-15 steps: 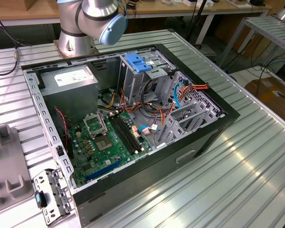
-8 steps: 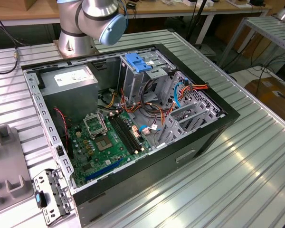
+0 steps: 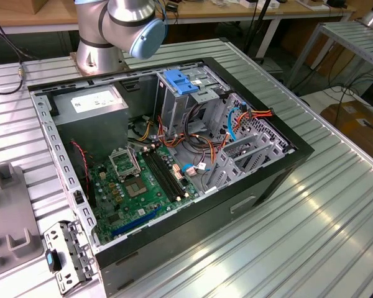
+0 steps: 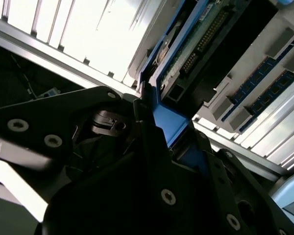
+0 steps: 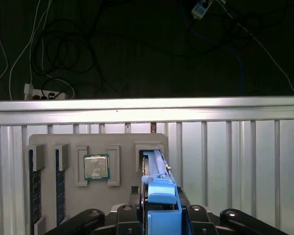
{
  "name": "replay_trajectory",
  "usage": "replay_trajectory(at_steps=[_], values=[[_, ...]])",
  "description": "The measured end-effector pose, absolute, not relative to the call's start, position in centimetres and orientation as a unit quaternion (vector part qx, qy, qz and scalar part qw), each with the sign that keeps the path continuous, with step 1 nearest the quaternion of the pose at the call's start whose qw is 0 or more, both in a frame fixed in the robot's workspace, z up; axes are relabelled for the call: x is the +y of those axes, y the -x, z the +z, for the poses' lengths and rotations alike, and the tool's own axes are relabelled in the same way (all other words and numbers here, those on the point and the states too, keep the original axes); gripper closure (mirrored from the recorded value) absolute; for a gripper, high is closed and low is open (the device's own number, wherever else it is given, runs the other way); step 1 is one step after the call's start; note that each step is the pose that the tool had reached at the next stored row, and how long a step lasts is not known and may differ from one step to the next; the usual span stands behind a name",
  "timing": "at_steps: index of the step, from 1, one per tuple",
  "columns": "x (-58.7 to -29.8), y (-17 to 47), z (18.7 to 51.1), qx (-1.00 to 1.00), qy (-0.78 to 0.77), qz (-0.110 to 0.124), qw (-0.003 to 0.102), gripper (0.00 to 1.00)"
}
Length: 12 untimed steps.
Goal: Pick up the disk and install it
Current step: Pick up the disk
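The disk stands on edge in a slot of a grey holder plate on the ribbed metal table, with a blue rail along its upper edge. In the second wrist view the disk shows its green circuit board and connector, edged in blue. My gripper sits over the near end of the disk with a dark finger pressed against each side of the blue rail, shut on it. The disk's far end still rests in the slot.
The holder plate also carries a processor chip and memory sticks. Beyond it runs the table edge, then dark floor with cables. The open computer case holds a drive cage with a blue top, a power supply and a motherboard.
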State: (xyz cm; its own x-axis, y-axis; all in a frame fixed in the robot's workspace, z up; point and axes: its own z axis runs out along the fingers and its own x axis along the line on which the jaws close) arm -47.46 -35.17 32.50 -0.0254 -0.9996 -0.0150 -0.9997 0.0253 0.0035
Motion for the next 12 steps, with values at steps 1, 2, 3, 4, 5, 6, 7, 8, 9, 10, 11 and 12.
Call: replay_trajectory(at_steps=[1,2,3,4,5,6,7,8,9,10,11,12], values=[[-35.2,47.5,32.7,0.716,0.698,0.006,0.004,0.63],[-35.2,47.5,32.9,0.716,0.698,0.006,0.004,0.63],[-35.2,47.5,33.1,0.716,0.698,0.006,0.004,0.63],[-35.2,47.5,33.3,0.716,0.698,0.006,0.004,0.63],[-35.2,47.5,33.4,0.716,0.698,0.006,0.004,0.63],[-35.2,47.5,33.5,0.716,0.698,0.006,0.004,0.63],[-35.2,47.5,33.7,0.716,0.698,0.006,0.004,0.63],[-35.2,47.5,33.8,0.716,0.698,0.006,0.004,0.63],[-35.2,47.5,33.9,0.716,0.698,0.006,0.004,0.63],[-35.2,47.5,34.0,0.716,0.698,0.006,0.004,0.63],[-35.2,47.5,34.2,0.716,0.698,0.006,0.004,0.63],[-35.2,47.5,34.4,0.716,0.698,0.006,0.004,0.63]])
